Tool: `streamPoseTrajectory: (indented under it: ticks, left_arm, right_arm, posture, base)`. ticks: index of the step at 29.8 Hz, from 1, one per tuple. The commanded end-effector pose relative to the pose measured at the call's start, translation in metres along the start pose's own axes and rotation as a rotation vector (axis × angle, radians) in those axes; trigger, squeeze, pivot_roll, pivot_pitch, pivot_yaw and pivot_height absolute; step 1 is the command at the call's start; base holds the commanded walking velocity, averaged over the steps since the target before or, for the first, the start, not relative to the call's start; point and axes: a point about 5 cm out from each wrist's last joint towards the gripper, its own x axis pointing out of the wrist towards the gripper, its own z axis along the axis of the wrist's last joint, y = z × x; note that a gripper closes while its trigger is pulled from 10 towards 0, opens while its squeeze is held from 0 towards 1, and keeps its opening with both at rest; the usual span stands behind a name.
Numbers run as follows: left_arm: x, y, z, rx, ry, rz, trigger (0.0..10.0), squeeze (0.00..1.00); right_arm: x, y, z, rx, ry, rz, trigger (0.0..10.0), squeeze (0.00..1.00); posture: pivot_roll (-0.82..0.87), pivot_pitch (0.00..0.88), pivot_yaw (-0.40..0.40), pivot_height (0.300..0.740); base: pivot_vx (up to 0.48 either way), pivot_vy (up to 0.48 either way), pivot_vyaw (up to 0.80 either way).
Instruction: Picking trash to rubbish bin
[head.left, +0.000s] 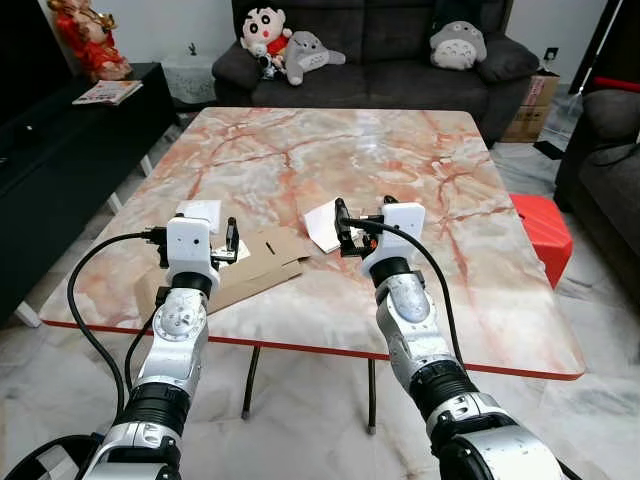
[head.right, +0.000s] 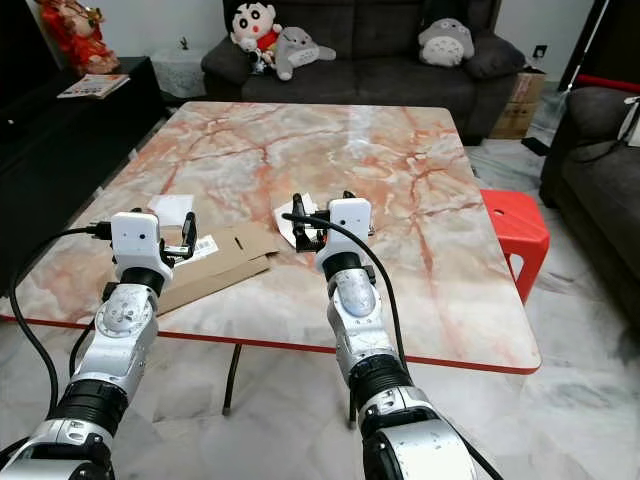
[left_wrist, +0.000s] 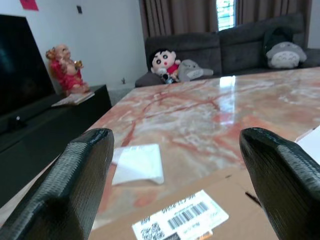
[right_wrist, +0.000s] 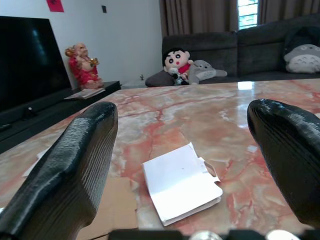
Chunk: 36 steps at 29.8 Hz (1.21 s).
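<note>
On the marble coffee table (head.left: 420, 170), near its front edge, lies the trash: a flattened cardboard piece (head.left: 262, 268) w/ a barcode label (left_wrist: 181, 218), a white folded paper/card (right_wrist: 181, 182) just to its right, and a smaller white paper (left_wrist: 138, 163) to its left by the table's left edge. Cardboard & the white card look nearly touching; the small paper sits a bit apart.

Left gripper (left_wrist: 177, 165) hovers over the left end of the cardboard, fingers (left_wrist: 75, 180) spread wide, nothing between them; wrist view looks straight over the label and the small white paper. Right gripper (right_wrist: 192, 160) hangs well above the table, short of the white folded card, also wide open and empty, card framed between its two black fingers (right_wrist: 70, 165). Both arms reach fwd over the table's near edge.

Beyond the table: dark sofa (head.left: 400, 60) w/ plush toys (head.left: 285, 45) and a grey plush (head.left: 457, 45); black TV cabinet (head.left: 60, 140) on the robot's left w/ a red figurine (head.left: 90, 35) and a magazine (head.left: 107, 92); red stool (head.left: 542, 232) on the right, beside the table. Cardboard box (head.left: 532, 105) at far right by the sofa. A black rubbish bin can partly be made out on the floor by the left arm
</note>
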Motion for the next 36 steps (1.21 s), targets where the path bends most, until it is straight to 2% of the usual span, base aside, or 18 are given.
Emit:
streamPoseTrajectory:
  ticks: [1,10,12,13,15,18,21,22,28,32,33,34,36]
  left_arm:
    - [0.005,0.004,0.002,0.005,0.016,0.004,10.0,0.00]
    - [0.004,0.010,-0.007,0.071,0.089,0.024,10.0,0.00]
    - [-0.001,0.012,-0.015,0.015,0.143,0.061,10.0,0.00]
    - [-0.006,0.011,-0.024,-0.135,0.195,0.097,10.0,0.00]
    - [-0.013,0.006,-0.030,-0.219,0.224,0.089,10.0,0.00]
    - [-0.021,0.000,-0.031,-0.187,0.213,0.069,10.0,0.00]
    - [-0.025,0.001,-0.033,-0.203,0.225,0.106,10.0,0.00]
    - [-0.027,0.002,-0.033,-0.238,0.215,0.122,10.0,1.00]
    - [-0.033,0.003,-0.022,-0.270,0.171,0.101,10.0,1.00]
    - [-0.044,0.007,-0.024,-0.356,0.190,0.118,10.0,1.00]
    - [-0.044,0.007,-0.024,-0.356,0.190,0.118,10.0,1.00]
    - [-0.049,0.011,-0.026,-0.429,0.200,0.142,10.0,1.00]
    - [-0.055,0.018,-0.026,-0.487,0.207,0.179,10.0,1.00]
  right_arm:
    - [0.000,0.002,0.000,0.003,0.005,0.008,10.0,0.00]
    - [0.000,0.002,-0.001,0.005,0.010,0.015,10.0,0.00]
    - [-0.001,0.003,-0.002,0.006,0.013,0.017,10.0,0.00]
    - [-0.001,0.003,-0.002,0.005,0.014,0.019,10.0,0.00]
    - [-0.001,0.003,-0.003,0.006,0.016,0.020,10.0,0.00]
    - [-0.001,0.003,-0.003,0.007,0.017,0.020,10.0,0.00]
    - [-0.002,0.003,-0.004,0.007,0.019,0.020,10.0,0.00]
    - [-0.002,0.003,-0.004,0.008,0.020,0.020,10.0,0.00]
    - [-0.002,0.004,-0.004,0.009,0.020,0.021,10.0,0.00]
    - [-0.003,0.003,-0.005,0.011,0.023,0.018,10.0,0.00]
    - [-0.003,0.003,-0.005,0.011,0.023,0.018,10.0,0.00]
    - [-0.004,0.003,-0.006,0.011,0.025,0.018,10.0,0.00]
    - [-0.004,0.004,-0.007,0.012,0.027,0.019,10.0,0.00]
  posture:
    - [-0.03,0.002,0.019,0.740]
    - [-0.02,0.010,0.018,0.740]
    - [-0.02,0.010,0.018,0.740]
    - [-0.02,0.010,0.018,0.740]
    - [-0.02,0.011,0.020,0.740]
    - [-0.02,0.011,0.020,0.740]
    - [-0.02,0.011,0.020,0.740]
    - [-0.02,0.011,0.020,0.740]
    - [-0.01,0.015,0.023,0.740]
    - [-0.01,0.016,0.029,0.740]
    - [-0.01,0.016,0.029,0.740]
    - [-0.01,0.016,0.029,0.740]
    - [-0.01,0.016,0.031,0.740]
  base:
    - [0.000,0.000,0.00]
    - [0.000,0.000,0.00]
    - [0.000,0.000,0.00]
    - [0.000,0.000,0.00]
    - [0.000,0.000,0.00]
    - [0.000,0.000,0.00]
    - [0.000,0.000,0.00]
    - [0.000,0.000,0.00]
    - [0.000,0.000,0.00]
    - [0.000,0.000,0.00]
    - [0.000,0.000,0.00]
    - [0.000,0.000,0.00]
    - [0.000,0.000,0.00]
